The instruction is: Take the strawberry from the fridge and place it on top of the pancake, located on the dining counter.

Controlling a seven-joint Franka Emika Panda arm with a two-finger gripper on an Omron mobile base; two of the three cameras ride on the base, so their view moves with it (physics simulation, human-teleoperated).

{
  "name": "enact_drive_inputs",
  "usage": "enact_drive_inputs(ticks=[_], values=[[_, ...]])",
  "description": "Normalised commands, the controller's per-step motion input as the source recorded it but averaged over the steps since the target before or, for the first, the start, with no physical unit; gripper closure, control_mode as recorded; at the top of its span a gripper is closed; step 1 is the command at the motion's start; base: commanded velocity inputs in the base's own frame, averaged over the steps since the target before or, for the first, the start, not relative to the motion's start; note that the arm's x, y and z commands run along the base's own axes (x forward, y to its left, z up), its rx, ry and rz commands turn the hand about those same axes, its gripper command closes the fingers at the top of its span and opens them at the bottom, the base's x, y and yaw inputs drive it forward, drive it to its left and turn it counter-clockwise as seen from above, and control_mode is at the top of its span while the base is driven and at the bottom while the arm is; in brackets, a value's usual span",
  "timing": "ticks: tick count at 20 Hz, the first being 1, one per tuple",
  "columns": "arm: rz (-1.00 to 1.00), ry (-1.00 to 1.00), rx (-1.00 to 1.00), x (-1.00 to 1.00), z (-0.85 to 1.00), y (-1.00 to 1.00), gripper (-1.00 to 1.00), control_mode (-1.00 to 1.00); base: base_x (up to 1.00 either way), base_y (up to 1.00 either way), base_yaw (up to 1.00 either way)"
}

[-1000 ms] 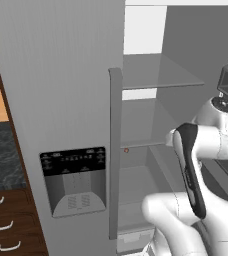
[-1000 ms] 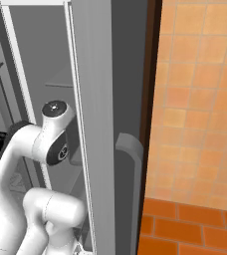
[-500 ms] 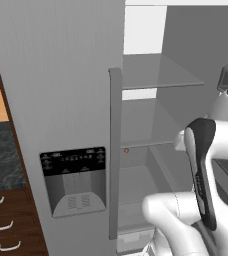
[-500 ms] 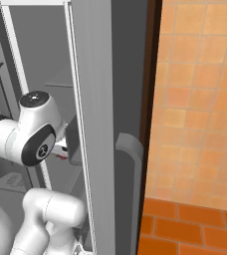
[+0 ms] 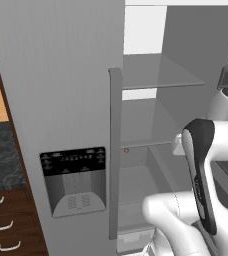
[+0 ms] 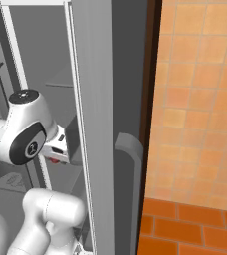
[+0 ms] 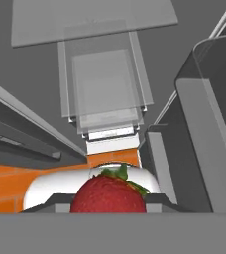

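A red strawberry [image 7: 109, 193] with green leaves sits between my fingertips [image 7: 157, 200] at the bottom of the hand view. My gripper [image 7: 109, 202] is shut on it. In the right base view the gripper [image 6: 56, 155] shows a red bit of the strawberry [image 6: 56, 159], close to the edge of the open fridge door [image 6: 93, 124]. The fridge [image 5: 61, 100] stands in front of me, its left door closed and its right side open on glass shelves [image 5: 156, 75]. The pancake and the dining counter are out of view.
My forearm [image 5: 201, 170] crosses the fridge opening at the right. The black dispenser panel [image 5: 76, 180] is on the closed door beside its long handle [image 5: 115, 150]. Dark wood drawers [image 5: 6, 225] stand at the left. An orange tiled wall [image 6: 200, 99] lies right of the fridge.
The arm has swung. Its forearm moved right and lower in the left base view. The wrist joint moved left in the right base view, and the hand with the berry came into sight by the door edge.
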Motion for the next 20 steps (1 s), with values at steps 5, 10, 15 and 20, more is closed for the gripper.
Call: enact_drive_inputs(ticks=[5, 10, 15, 20], values=[[0.00, 0.00, 0.00, -0.30, -0.05, 0.00, 1.00, -1.00, 0.00, 0.00, 0.00], [0.00, 0.00, 0.00, 0.00, 0.00, 0.00, 1.00, 1.00, -0.52, 0.31, -0.05], [0.00, 0.00, 0.00, 0.00, 0.00, 0.00, 1.00, 1.00, -0.44, 0.81, -0.25], [0.00, 0.00, 0.00, 0.00, 0.00, 0.00, 1.00, 1.00, -0.32, 0.82, -0.47]])
